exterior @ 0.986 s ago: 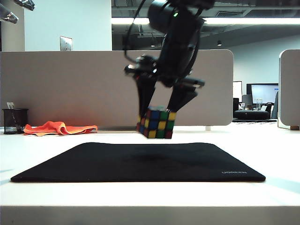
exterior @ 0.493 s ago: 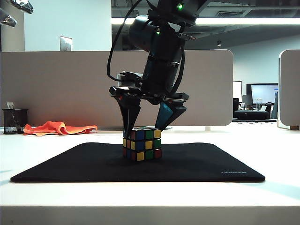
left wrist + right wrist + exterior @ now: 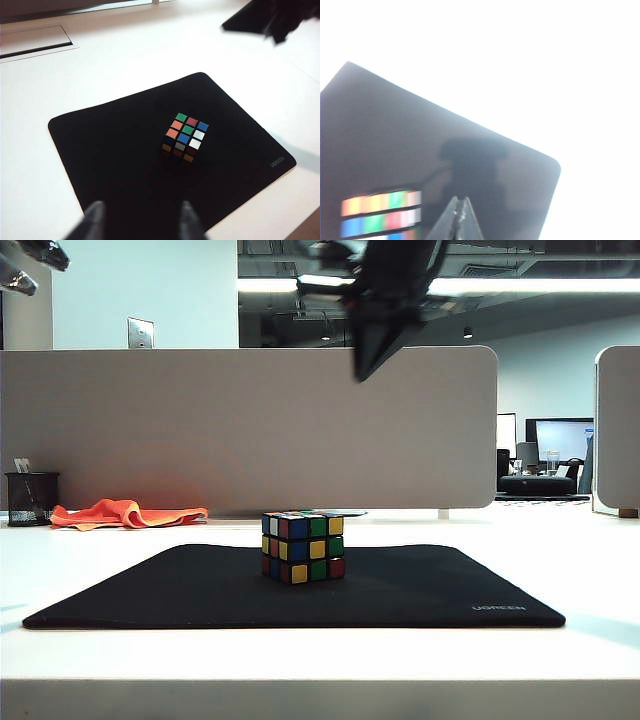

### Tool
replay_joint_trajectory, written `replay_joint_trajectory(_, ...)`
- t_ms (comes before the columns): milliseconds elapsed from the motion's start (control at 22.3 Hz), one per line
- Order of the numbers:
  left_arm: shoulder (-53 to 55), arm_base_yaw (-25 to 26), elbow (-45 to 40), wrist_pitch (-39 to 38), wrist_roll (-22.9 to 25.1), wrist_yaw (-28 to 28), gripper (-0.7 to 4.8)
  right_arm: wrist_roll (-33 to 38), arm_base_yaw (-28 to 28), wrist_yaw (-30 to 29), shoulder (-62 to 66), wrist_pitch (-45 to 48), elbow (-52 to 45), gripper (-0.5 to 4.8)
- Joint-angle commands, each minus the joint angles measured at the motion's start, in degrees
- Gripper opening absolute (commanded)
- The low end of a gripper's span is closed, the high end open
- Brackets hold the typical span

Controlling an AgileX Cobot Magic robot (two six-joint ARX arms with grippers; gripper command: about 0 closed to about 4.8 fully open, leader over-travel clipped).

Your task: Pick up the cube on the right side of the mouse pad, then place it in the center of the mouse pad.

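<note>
We see the right gripper [image 3: 459,212] with its two fingers pressed together into a single point and nothing between them; in the exterior view it hangs high [image 3: 378,335] at about one o'clock from the cube [image 3: 303,546], well clear of it. The left gripper [image 3: 140,220] has its blurred dark fingers spread apart and empty, hovering over the near edge of the mouse pad [image 3: 115,150], with the cube [image 3: 184,137] up at roughly one o'clock from it. The cube sits squarely on the pad, about at its centre, touched by neither gripper. It is a three-by-three puzzle cube with black edges; we make out blue, green, yellow and red stickers on the faces toward the exterior camera, and green, orange, red, blue and white squares on its upper face from the left wrist. In the right wrist view it shows only as washed-out bands of colour [image 3: 380,212]. The mouse pad [image 3: 420,585] is flat, black and round-cornered, with small grey lettering at about four o'clock from the cube, and lies on a white table [image 3: 600,550].
</note>
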Motion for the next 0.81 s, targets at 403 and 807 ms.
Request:
replay_joint_trajectory(403, -4.8, 0.0, 0.1, -1.1, 0.2, -5.4, -0.06, 0.0, -4.7, 3.1, -22.6, 7.2, -12.9, -0.05)
replay_joint_trajectory(807, -12.4, 0.0, -5.0, -0.8, 0.0, -8.0, -0.06, -3.1, -4.4, 3.0, -47.5, 19.0, -42.6, -0.06)
